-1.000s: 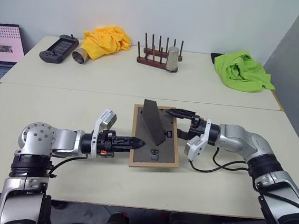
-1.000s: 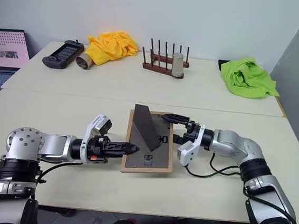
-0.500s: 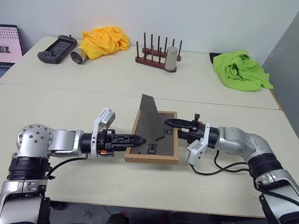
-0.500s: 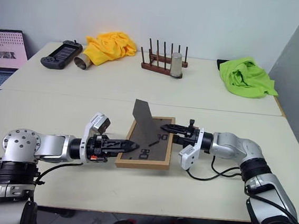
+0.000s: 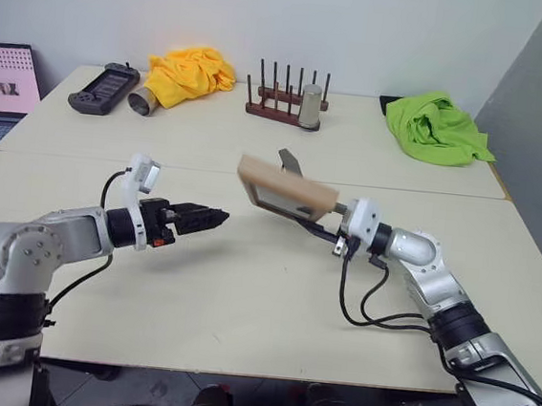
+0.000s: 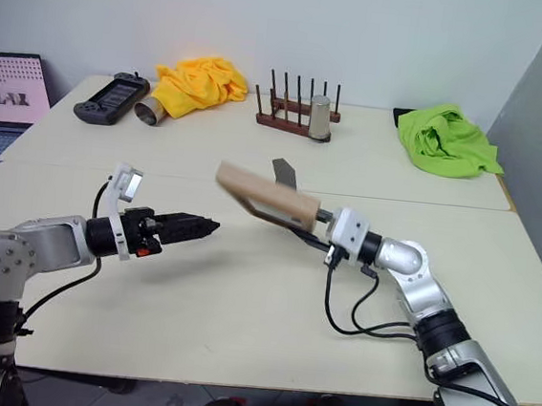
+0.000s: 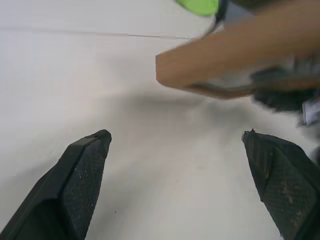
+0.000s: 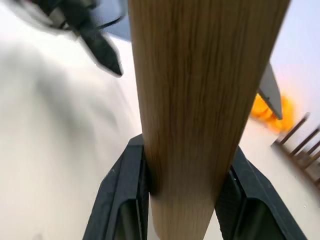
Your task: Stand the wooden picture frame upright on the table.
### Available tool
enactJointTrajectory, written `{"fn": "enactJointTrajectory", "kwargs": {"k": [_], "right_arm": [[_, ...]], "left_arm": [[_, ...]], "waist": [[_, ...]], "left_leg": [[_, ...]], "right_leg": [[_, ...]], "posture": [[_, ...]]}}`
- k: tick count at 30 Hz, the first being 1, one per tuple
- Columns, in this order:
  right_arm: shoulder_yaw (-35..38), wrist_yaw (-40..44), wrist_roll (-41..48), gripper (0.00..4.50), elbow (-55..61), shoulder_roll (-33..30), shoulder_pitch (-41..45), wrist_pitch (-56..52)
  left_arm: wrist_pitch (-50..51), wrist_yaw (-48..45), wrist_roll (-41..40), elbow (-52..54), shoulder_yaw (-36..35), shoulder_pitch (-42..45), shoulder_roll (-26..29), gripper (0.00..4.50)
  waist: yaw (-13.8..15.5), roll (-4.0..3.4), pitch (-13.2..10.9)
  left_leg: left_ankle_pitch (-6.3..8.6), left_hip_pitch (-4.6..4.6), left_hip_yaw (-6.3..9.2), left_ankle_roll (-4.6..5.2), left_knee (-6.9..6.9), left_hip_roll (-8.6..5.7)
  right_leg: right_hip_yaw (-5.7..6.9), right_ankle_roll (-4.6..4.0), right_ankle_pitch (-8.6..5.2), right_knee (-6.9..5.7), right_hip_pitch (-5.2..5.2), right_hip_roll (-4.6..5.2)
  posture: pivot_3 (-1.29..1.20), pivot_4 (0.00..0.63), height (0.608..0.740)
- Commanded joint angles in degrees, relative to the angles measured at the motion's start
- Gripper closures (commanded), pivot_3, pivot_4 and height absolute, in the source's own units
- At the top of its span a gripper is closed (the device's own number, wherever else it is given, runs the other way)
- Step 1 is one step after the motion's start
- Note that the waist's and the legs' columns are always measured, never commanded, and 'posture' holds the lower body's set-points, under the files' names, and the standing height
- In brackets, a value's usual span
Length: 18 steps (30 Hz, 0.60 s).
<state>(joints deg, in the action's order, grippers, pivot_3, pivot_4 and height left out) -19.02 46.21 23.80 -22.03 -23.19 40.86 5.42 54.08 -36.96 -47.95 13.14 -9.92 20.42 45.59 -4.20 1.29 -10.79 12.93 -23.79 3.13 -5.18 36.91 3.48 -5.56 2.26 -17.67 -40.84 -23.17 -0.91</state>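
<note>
Tabletop point(image 5: 243, 296): we saw a wide pale cream surface under both arms, with a second cream top butted against its far edge.
Green cloth point(image 5: 438, 129): we found it crumpled on the far top, well beyond the right pincer and off to its right.
Yellow cloth point(image 5: 192, 69): it lay bunched on the far top, well beyond the left pincer.
Peg rack point(image 5: 283, 97): we noted this dark wooden rack on the far top, straight beyond the lifted frame, with a metal cup point(image 5: 311, 106) standing at its right end.
Handheld console point(image 5: 104, 88): it lay on the far top, with a metal cup on its side point(image 5: 146, 101) just to its right, both well beyond the left pincer.
Wooden picture frame point(image 5: 286, 191): we saw it raised off the tabletop, held by one edge at the tip of the right pincer and tilted, its dark stand poking up behind it.
Right pincer point(image 8: 182, 197): its two black fingers were pinching the frame's light-wood edge between them.
Left pincer point(image 7: 182, 185): its fingers were spread wide with nothing between them; it hung above the tabletop, pointing toward the frame and apart from it.
</note>
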Motion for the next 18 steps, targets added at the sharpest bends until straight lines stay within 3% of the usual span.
{"fn": "enactJointTrajectory", "kwargs": {"k": [1,7,13,14,18], "right_arm": [[5.6,3.0,6.8,3.19,0.0,1.2,4.1,-15.9],[8.2,6.4,5.1,3.19,-10.4,4.1,8.4,-26.6],[8.1,7.1,-0.7,3.19,-16.8,5.9,9.4,-24.1],[8.1,7.3,-1.5,2.63,-17.2,6.1,9.3,-23.7],[9.1,8.0,-2.5,1.94,-17.3,6.5,8.3,-24.1]], "left_arm": [[-9.5,1.7,7.4,5.4,1.3,-0.7,-1.9,0.00],[-16.0,2.1,14.5,4.3,2.8,-2.6,-3.7,0.00],[-17.2,0.9,16.2,3.7,2.9,-3.2,-4.8,0.00],[-17.3,0.8,16.4,3.5,3.0,-3.2,-5.0,0.00],[-17.4,0.3,17.2,3.2,3.6,-3.3,-5.5,0.00]], "waist": [[0.8,0.00,0.0],[1.0,0.00,0.0],[0.9,-0.02,0.0],[0.9,-0.02,0.0],[0.9,-0.02,0.0]], "left_leg": [[0.02,0.00,-0.01,0.04,0.00,0.00],[0.07,-0.06,-0.08,0.11,-0.07,-0.01],[0.07,-0.09,-0.10,0.12,-0.07,0.00],[0.07,-0.08,-0.09,0.11,-0.07,0.01],[0.07,-0.08,-0.10,0.12,-0.06,0.00]], "right_leg": [[0.01,0.00,0.00,0.03,-0.01,-0.01],[0.00,-0.01,-0.01,0.21,-0.04,-0.04],[0.00,-0.01,-0.01,0.21,-0.09,-0.05],[0.00,-0.01,-0.01,0.19,-0.09,-0.06],[0.00,0.00,-0.01,0.18,-0.08,-0.05]], "posture": [[0.00,0.150,0.740],[0.00,0.150,0.740],[0.00,0.150,0.740],[0.00,0.150,0.740],[0.00,0.150,0.740]]}}
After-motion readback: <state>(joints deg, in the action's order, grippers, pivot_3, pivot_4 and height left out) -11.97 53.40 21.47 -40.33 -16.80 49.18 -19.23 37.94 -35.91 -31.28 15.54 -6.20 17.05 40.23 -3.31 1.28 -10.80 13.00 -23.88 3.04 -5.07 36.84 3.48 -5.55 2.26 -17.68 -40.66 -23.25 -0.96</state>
